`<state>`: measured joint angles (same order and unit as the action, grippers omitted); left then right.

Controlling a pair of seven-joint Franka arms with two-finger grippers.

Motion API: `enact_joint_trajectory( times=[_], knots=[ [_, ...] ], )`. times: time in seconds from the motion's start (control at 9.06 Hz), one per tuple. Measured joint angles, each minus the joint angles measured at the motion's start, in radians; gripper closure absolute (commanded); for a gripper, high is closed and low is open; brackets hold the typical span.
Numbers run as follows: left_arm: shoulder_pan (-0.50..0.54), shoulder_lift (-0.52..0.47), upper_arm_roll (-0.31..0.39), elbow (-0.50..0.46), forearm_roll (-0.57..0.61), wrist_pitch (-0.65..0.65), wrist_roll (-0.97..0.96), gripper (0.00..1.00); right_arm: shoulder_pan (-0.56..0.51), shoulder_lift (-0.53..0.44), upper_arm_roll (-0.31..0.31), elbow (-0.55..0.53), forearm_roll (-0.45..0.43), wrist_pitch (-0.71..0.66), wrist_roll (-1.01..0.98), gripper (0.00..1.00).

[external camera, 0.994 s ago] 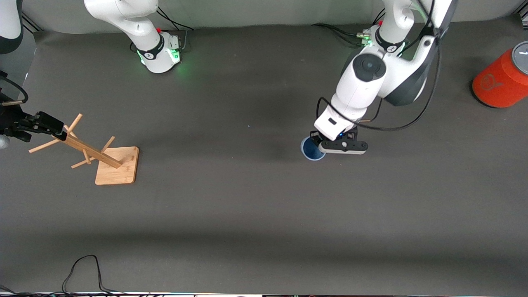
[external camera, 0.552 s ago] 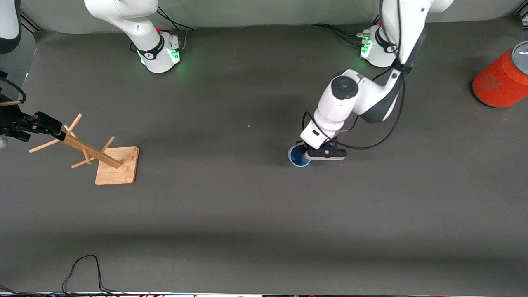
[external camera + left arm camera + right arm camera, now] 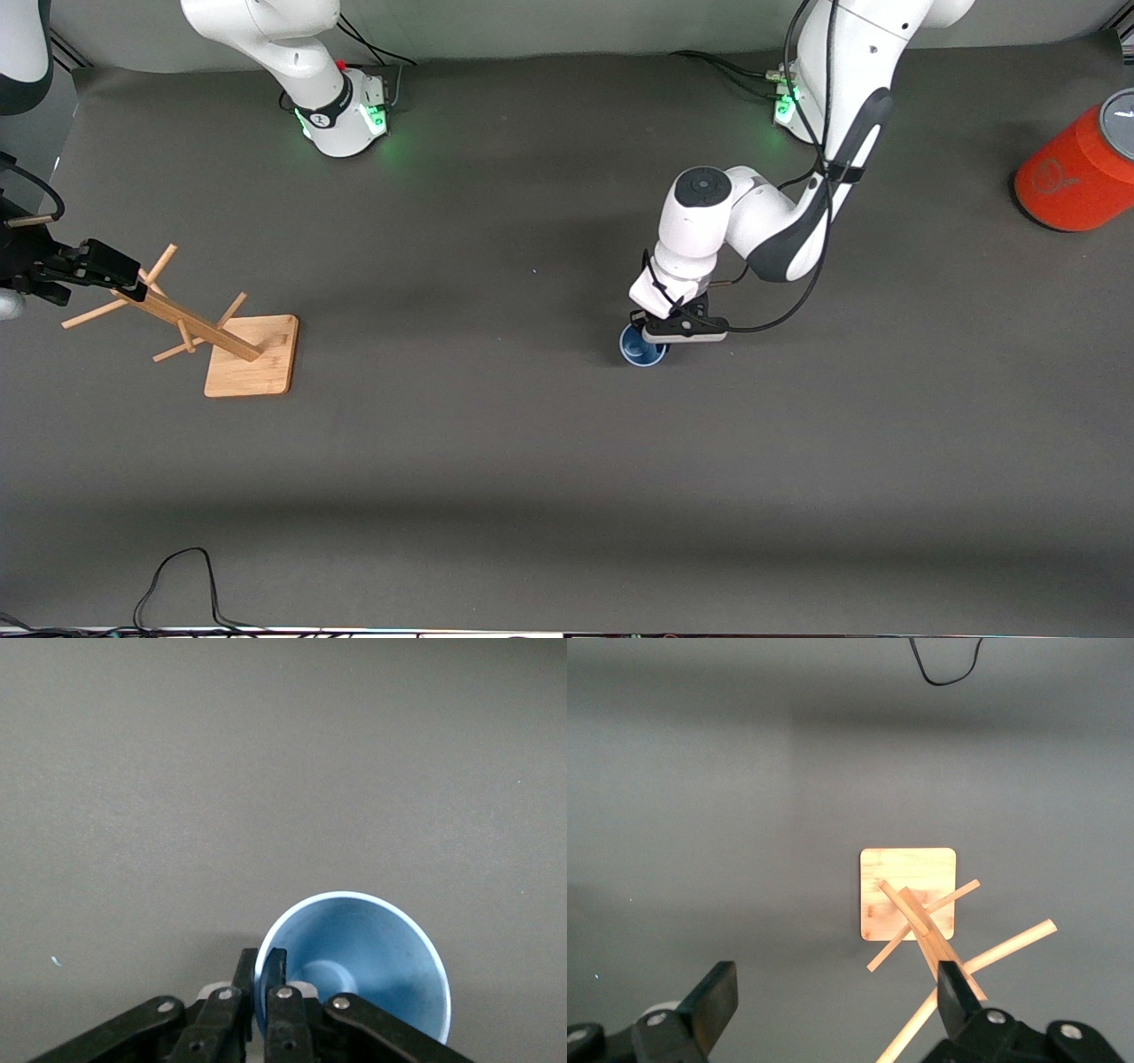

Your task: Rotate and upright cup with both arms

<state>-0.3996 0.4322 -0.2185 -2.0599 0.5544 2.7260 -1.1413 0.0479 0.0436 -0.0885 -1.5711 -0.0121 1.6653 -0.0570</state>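
Note:
The pale-blue cup (image 3: 641,347) stands mouth up near the middle of the table, toward the left arm's end. My left gripper (image 3: 660,330) is shut on its rim, one finger inside and one outside. In the left wrist view the cup (image 3: 372,966) opens toward the camera and the left gripper (image 3: 262,979) pinches its rim. I cannot tell whether the cup's base touches the table. My right gripper (image 3: 97,266) waits open and empty over the top of a wooden mug tree; its fingers (image 3: 718,1001) stand wide apart in the right wrist view.
The wooden mug tree (image 3: 190,323) on a square base (image 3: 252,354) stands at the right arm's end; it also shows in the right wrist view (image 3: 908,895). A large orange cylinder (image 3: 1076,173) lies at the left arm's end. A black cable (image 3: 177,576) lies at the table's near edge.
My left arm has carried the cup a little toward the right arm's end and lowered it, turning its wrist more upright. The right arm has not moved.

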Motion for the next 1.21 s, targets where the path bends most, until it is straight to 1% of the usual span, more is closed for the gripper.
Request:
enact_joint_trajectory(
  times=[0.11,0.44,0.55,0.66,0.77,0.88,0.99,1.1,1.21],
  knots=[
    [0.0,0.0,0.001,0.001,0.008,0.0,-0.011,0.01,0.0,0.0,0.0,0.0,0.0,0.0,0.0,0.0],
    [0.008,-0.002,0.005,0.013,0.011,-0.013,-0.015,0.0,0.0,0.004,0.001,0.0,0.0,0.0,0.0,0.0],
    [0.013,-0.01,0.005,0.039,0.008,-0.069,-0.015,0.0,0.0,0.007,0.001,0.001,0.0,0.0,0.0,0.0],
    [0.013,-0.019,0.002,0.086,-0.01,-0.151,-0.011,0.0,0.0,0.008,0.001,0.003,0.0,0.0,0.0,0.0],
    [0.013,-0.031,-0.01,0.143,-0.072,-0.24,0.029,0.0,0.0,0.008,0.001,0.006,0.0,0.0,0.0,0.0],
    [0.012,-0.053,-0.023,0.224,-0.2,-0.38,0.149,0.0,0.0,0.009,0.001,0.006,0.0,0.0,0.0,0.0],
    [0.018,-0.073,-0.02,0.309,-0.303,-0.529,0.271,0.0,0.0,0.01,0.001,0.006,0.0,0.0,0.0,0.0],
    [0.048,-0.096,-0.017,0.4,-0.368,-0.681,0.387,0.0,0.0,0.012,0.001,0.006,0.0,0.0,0.0,0.0],
    [0.099,-0.117,-0.015,0.472,-0.418,-0.806,0.503,0.0,-0.001,0.014,0.001,0.006,0.001,0.0,0.0,0.0]
  ],
)
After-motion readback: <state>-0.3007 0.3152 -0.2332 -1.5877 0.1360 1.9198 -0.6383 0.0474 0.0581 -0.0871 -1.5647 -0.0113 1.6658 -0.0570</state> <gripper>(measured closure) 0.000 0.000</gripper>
